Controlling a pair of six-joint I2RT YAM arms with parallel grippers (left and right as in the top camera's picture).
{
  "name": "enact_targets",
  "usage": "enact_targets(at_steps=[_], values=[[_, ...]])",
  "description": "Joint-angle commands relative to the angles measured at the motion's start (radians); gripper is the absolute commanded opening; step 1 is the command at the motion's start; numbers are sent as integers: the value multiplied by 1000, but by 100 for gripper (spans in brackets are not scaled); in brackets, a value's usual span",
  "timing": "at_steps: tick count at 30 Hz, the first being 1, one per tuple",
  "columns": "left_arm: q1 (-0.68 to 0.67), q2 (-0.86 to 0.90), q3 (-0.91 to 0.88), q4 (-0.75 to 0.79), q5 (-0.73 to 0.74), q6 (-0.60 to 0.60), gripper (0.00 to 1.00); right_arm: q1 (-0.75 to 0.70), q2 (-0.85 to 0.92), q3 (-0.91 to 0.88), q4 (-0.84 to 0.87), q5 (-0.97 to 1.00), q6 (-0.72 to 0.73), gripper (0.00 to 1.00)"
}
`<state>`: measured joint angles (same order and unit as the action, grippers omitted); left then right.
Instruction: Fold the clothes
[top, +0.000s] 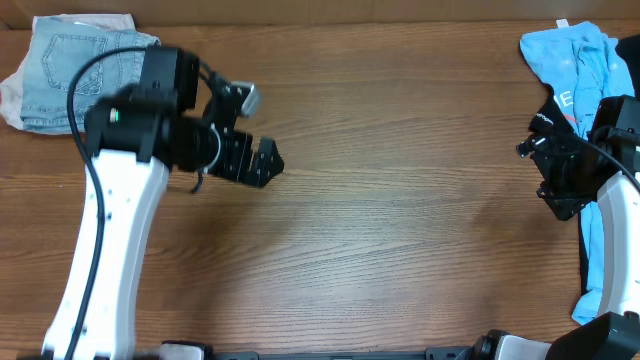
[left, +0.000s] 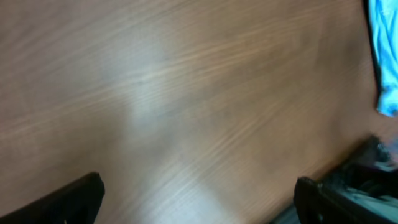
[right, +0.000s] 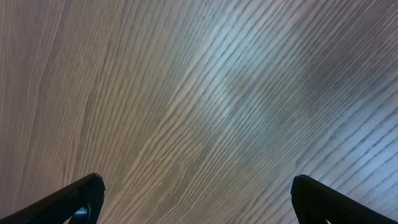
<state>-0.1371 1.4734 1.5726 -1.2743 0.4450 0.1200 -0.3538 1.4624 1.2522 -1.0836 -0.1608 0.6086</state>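
Note:
Pale-blue denim shorts lie folded at the table's far left corner, on top of a beige garment. A sky-blue printed T-shirt is bunched at the far right over a black garment; its edge also shows in the left wrist view. My left gripper hovers open over bare wood to the right of the shorts, fingers wide apart around nothing. Beside the T-shirt pile, my right gripper stands open over bare table, nothing between its fingers.
The brown wood-grain table fills the view. More sky-blue cloth hangs along the right edge behind the right arm. The arms' bases sit at the near edge.

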Motion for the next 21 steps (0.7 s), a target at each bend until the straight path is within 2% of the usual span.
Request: enact_targets(at_steps=[1, 7, 13, 15, 19, 21], values=[[-3, -159, -201, 139, -1, 85, 100, -3, -7, 23, 6, -5, -3, 100], [-2, -414, -562, 508, -11, 218, 100, -3, -7, 23, 5, -5, -3, 100], [4, -690, -881, 870, -53, 220, 100, -3, -7, 23, 6, -5, -3, 100], [15, -767, -963, 951, -69, 187, 100, -3, -7, 23, 6, -5, -3, 100], [57, -857, -1101, 1086, -179, -41, 100, -3, -7, 23, 5, -5, -3, 100], [61, -879, -1162, 1147, -225, -75, 100, -3, -7, 23, 5, -5, -3, 100]])
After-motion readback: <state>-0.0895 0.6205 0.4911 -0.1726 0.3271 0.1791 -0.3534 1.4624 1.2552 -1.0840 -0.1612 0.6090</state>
